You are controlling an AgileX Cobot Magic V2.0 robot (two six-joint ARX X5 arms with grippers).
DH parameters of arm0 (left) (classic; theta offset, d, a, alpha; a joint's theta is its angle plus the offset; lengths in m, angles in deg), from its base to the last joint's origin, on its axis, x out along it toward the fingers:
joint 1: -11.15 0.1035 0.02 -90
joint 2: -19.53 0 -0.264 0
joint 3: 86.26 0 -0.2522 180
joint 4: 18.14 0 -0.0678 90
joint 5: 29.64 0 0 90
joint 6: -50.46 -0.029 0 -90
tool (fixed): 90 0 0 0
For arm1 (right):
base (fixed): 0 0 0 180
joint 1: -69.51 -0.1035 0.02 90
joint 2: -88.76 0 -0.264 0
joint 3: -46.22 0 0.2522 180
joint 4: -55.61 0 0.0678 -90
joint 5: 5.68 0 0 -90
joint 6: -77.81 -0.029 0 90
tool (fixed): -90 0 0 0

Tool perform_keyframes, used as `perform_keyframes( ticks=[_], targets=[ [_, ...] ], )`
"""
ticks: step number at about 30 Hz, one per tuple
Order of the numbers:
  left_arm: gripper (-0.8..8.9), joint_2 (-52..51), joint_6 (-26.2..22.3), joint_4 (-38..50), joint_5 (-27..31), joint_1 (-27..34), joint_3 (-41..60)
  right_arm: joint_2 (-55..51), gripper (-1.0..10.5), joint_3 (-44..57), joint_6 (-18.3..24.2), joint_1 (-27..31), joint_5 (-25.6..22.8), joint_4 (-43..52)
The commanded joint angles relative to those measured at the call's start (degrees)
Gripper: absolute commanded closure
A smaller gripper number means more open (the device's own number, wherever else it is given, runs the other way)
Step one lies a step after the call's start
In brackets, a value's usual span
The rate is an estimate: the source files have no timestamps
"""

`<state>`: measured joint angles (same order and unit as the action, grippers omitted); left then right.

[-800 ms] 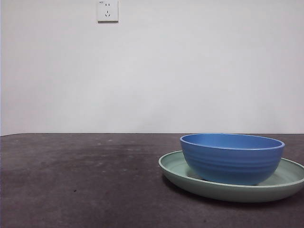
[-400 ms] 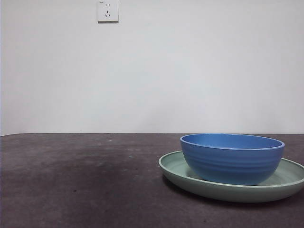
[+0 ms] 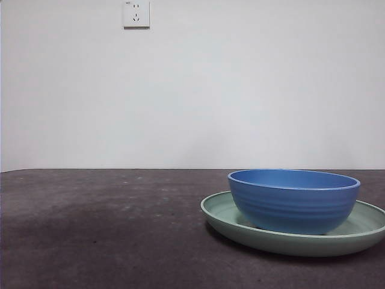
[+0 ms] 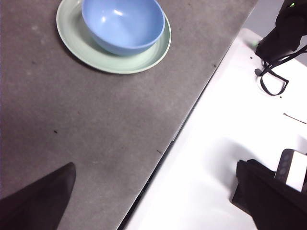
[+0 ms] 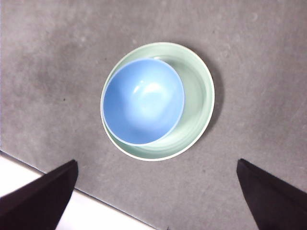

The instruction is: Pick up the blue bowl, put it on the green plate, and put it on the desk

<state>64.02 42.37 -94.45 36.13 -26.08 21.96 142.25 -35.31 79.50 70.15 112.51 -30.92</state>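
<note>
1. The blue bowl (image 3: 294,200) sits upright inside the green plate (image 3: 222,214), open side up and nothing in it. The look down from the right wrist shows the bowl (image 5: 143,101) isn't centred on the plate (image 5: 199,86): it's pushed toward one side, so a wide crescent of green shows on the other.
2. The plate lies flat on the dark speckled worktop (image 3: 102,229), toward the right of the front view. From the left wrist, the plate (image 4: 79,43) and bowl (image 4: 123,23) sit well in from the worktop's (image 4: 96,124) edge.
3. Right gripper (image 5: 156,201): hanging high over the bowl and plate, looking down on them at a slant. Its jaws are spread wide, holding nothing and touching nothing.
4. Left gripper (image 4: 158,201): off to the side, up over the worktop's edge, well apart from the plate. Jaws spread wide here too, nothing between them.
5. Past that edge there's a white surface (image 4: 225,120) with a black cable (image 4: 272,81) lying on it.
6. Neither arm shows in the front view, only a plain white wall (image 3: 240,90) behind the worktop with a wall socket (image 3: 136,13) up high.
</note>
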Motion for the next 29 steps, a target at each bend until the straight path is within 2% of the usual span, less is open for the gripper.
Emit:
perform_keyframes(
  ticks=[1,8,12,16,24,29],
  targets=[
    [1.58,-0.8,0.5,1.9,-0.2,-0.2,-0.5,1.9,3.1,0.2,0.2,-0.1,-1.1,-0.1],
    [1.58,-4.2,1.7,5.3,-0.2,-0.2,-0.6,7.6,3.1,5.0,0.0,-0.1,-9.4,1.2],
    [1.58,-5.7,1.7,7.0,-0.2,-0.2,-0.6,12.2,3.2,7.6,-0.6,-0.2,-8.6,6.1],
    [1.58,-6.8,1.7,8.4,-0.2,-0.2,-0.8,17.8,4.2,8.5,-1.2,-1.1,-8.7,10.6],
    [1.58,-8.4,1.7,8.4,-0.2,-0.2,-3.4,27.6,4.3,8.5,-1.0,-3.3,-8.7,15.0],
    [1.58,-8.6,1.7,8.4,-0.2,-0.2,-6.3,32.8,5.0,8.5,-0.7,-4.5,-8.7,19.4]
  ],
)
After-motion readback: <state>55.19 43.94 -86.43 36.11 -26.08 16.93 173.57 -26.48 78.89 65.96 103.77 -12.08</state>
